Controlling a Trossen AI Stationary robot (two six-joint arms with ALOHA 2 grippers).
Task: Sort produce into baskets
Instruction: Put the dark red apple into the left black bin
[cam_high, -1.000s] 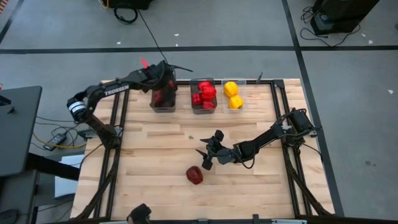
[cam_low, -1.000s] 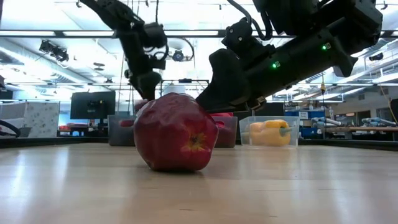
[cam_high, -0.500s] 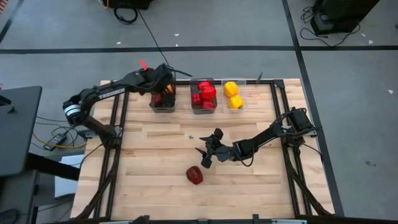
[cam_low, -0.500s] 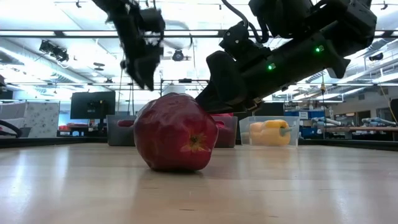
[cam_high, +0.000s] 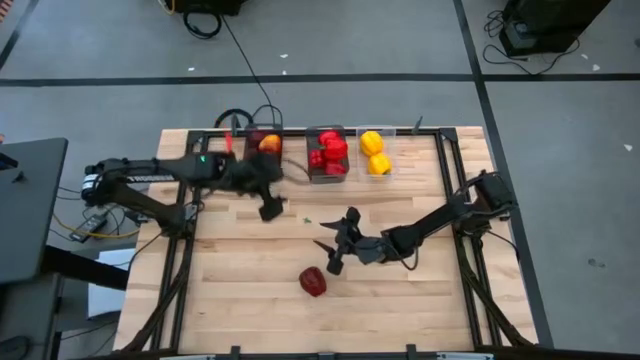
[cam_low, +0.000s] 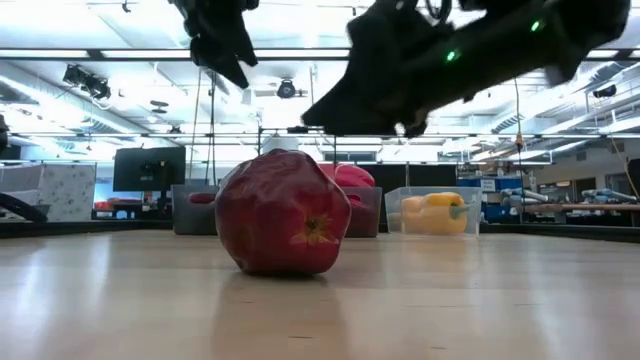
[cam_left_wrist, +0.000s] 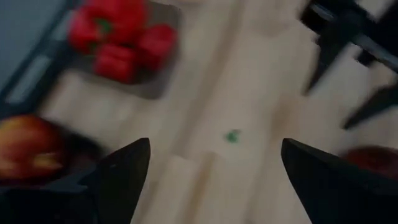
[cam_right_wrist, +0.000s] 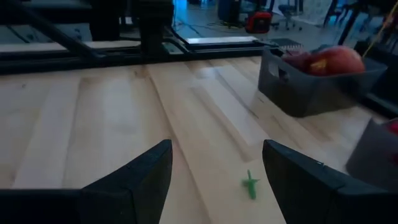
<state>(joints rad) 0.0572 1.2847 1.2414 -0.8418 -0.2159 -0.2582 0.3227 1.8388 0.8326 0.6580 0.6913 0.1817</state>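
Note:
One dark red apple (cam_high: 312, 282) rests on its side on the wooden table, near the front middle; it fills the low view (cam_low: 283, 212). My right gripper (cam_high: 329, 256) hovers open just behind and above it, touching nothing (cam_right_wrist: 217, 180). My left gripper (cam_high: 269, 208) hangs open and empty over the table in front of the baskets (cam_left_wrist: 214, 180). At the far edge stand three baskets: a dark one with apples (cam_high: 250, 140), a dark one with red peppers (cam_high: 327, 177) and a nearly clear one with yellow peppers (cam_high: 378, 175).
A small green stem scrap (cam_left_wrist: 231, 135) lies on the boards between the two grippers. Bare wood stretches to the left and right of the apple. The table's black frame rails (cam_high: 188, 200) run along both sides.
My left gripper has swung away from above the apple basket toward the table's middle and near side, rising in the low view and staying empty. My right gripper has lifted a little higher above the apple. The apple has not moved.

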